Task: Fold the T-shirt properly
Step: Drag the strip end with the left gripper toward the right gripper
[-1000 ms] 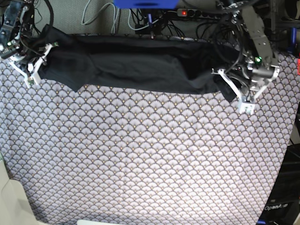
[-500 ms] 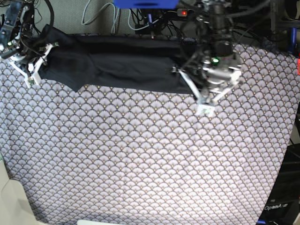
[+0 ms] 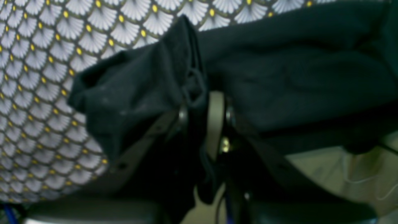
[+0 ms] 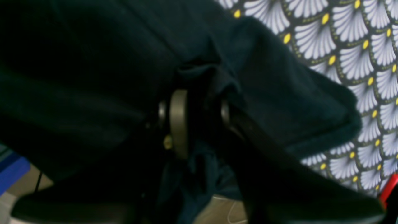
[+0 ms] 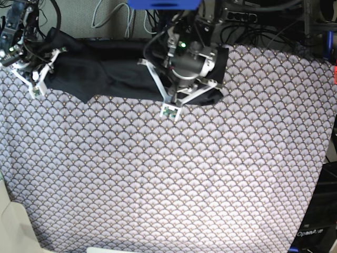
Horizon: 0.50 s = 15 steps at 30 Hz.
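Note:
The black T-shirt [image 5: 116, 71] lies as a long band along the far edge of the table. My left gripper [image 5: 184, 79] is over the band's middle, shut on a bunched end of the shirt [image 3: 295, 68] that it holds doubled over the rest; the jaws [image 3: 203, 102] pinch a dark fold. My right gripper [image 5: 37, 66] is at the shirt's other end, at the far left corner, part open on cloth [image 4: 93, 62] that drapes over its fingers.
A grey scallop-print tablecloth [image 5: 168, 179] covers the table. Cables and a power strip [image 5: 158, 21] run behind the far edge, with a blue object [image 5: 163, 4] above. A beige item [image 5: 10, 226] sits at the near left corner.
My left gripper has swept from the table's right side to the middle, carrying the shirt's end with it, so the band is shorter and doubled. The right gripper has stayed put.

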Available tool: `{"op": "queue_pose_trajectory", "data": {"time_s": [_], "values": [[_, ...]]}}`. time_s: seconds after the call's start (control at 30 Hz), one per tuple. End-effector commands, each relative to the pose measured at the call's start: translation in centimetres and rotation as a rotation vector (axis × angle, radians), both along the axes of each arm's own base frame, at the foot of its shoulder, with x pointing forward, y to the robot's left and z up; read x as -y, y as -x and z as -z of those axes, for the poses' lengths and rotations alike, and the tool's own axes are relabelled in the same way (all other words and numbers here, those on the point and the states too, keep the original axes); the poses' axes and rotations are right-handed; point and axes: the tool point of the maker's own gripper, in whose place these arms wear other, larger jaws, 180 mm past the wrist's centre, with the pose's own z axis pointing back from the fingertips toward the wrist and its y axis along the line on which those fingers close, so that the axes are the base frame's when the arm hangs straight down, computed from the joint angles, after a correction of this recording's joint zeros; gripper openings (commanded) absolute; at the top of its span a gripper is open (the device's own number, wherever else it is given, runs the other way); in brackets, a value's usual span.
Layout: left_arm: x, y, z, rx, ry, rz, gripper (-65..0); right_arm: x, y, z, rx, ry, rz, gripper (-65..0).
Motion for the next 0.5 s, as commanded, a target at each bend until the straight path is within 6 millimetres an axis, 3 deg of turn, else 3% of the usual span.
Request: {"op": "queue_pose_trajectory", "data": {"time_s": [0.0, 0.23, 0.47], "values": [[1.2, -0.5, -1.0, 0.022, 0.063, -0.005, -65.0, 0.2, -0.8, -0.8, 0.034, 0.007, -0.011, -49.8], [5.1, -0.4, -1.2, -0.097, 0.324, -0.09, -65.0, -0.9, -0.9, -0.5, 0.027, -0.007, -0.041, -49.8], [6.8, -0.2, 1.9, -0.215, 0.315, -0.065, -65.0, -0.9, -1.0, -0.5, 0.029, -0.006, -0.041, -49.8]]}}
